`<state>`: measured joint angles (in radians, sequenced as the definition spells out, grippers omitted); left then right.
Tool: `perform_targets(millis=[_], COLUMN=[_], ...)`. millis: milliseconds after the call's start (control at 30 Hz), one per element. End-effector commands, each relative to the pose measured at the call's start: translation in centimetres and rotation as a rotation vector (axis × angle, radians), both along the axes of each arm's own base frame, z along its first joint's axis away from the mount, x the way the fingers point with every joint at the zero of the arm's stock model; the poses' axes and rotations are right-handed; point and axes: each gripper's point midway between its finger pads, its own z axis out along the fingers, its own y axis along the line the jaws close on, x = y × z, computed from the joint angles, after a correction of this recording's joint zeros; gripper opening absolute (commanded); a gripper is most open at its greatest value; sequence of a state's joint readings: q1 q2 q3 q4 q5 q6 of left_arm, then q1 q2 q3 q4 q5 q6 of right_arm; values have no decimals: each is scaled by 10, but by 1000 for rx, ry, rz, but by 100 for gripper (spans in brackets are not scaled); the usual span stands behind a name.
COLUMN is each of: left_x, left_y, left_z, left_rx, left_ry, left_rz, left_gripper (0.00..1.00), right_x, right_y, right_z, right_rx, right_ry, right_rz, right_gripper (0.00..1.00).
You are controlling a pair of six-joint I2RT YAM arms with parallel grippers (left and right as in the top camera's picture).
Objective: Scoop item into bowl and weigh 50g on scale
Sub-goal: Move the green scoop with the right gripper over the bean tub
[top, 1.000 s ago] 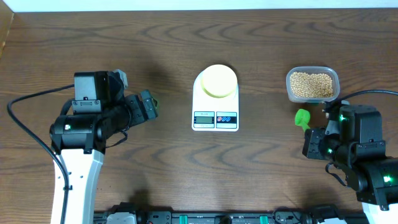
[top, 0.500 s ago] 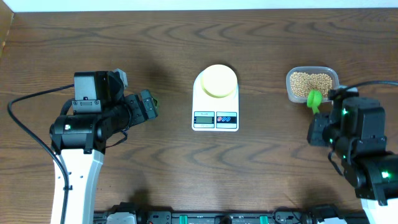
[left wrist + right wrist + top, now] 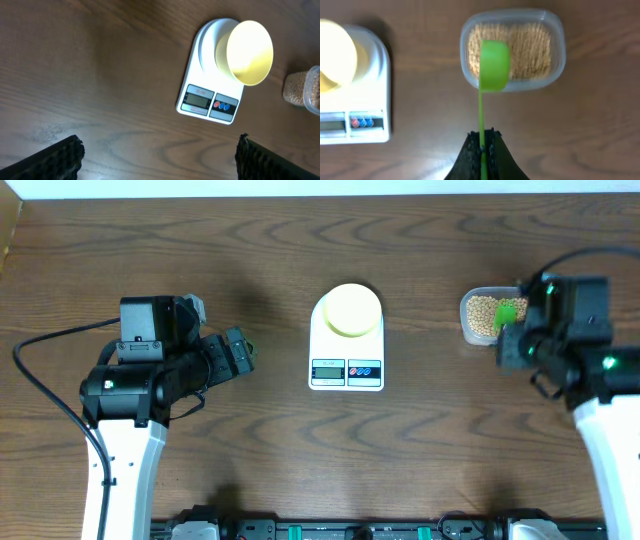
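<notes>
The beans (image 3: 485, 313) fill a clear tub (image 3: 556, 55) at the right. The pale yellow bowl (image 3: 351, 310) stands on the white scale (image 3: 346, 370) at the table's middle; it looks empty in the left wrist view (image 3: 250, 47). My right gripper (image 3: 482, 145) is shut on the thin handle of a green scoop (image 3: 493, 65). The scoop's cup hangs over the beans (image 3: 530, 45), and its inside is hidden. Left of the scale (image 3: 206, 102), my left gripper (image 3: 160, 150) stands wide open over bare wood, holding nothing.
The tub (image 3: 468, 320) sits a hand's width to the right of the scale. A black cable (image 3: 40, 370) loops beside the left arm. The table's far edge runs along the top of the overhead view.
My right arm has carried the green scoop away from the table's near side, from in front of the tub to above the beans. The left arm has not moved.
</notes>
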<state>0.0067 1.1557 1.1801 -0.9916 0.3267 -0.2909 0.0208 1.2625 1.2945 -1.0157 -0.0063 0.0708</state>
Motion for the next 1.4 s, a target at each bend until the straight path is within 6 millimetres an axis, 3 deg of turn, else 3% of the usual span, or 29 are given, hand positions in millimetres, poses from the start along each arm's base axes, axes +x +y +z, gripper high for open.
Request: perform_targets(millis=[0, 100, 300, 467, 633, 933, 1367], left_x=[2, 2, 2, 2, 2, 0, 0], left_y=[3, 3, 3, 3, 3, 3, 1], left_z=[9, 9, 9, 9, 9, 7, 8], left_rx=[11, 11, 11, 11, 11, 11, 33], left_ry=[-26, -27, -27, -27, -27, -16, -34], left_rz=[1, 1, 1, 1, 2, 1, -52], left_gripper=[98, 98, 98, 98, 98, 98, 98], right_x=[12, 17, 23, 29, 31, 40, 35], right_y=[-6, -9, -10, -18, -38, -56, -51], right_z=[29, 26, -6, -22, -31, -48, -51], right_rx=[15, 28, 77, 145, 160, 119, 166], right_ry=[-30, 21, 123, 149, 163, 192, 219], right_rz=[2, 52, 189, 226, 185, 146, 120], right_gripper=[1, 1, 1, 1, 1, 1, 1])
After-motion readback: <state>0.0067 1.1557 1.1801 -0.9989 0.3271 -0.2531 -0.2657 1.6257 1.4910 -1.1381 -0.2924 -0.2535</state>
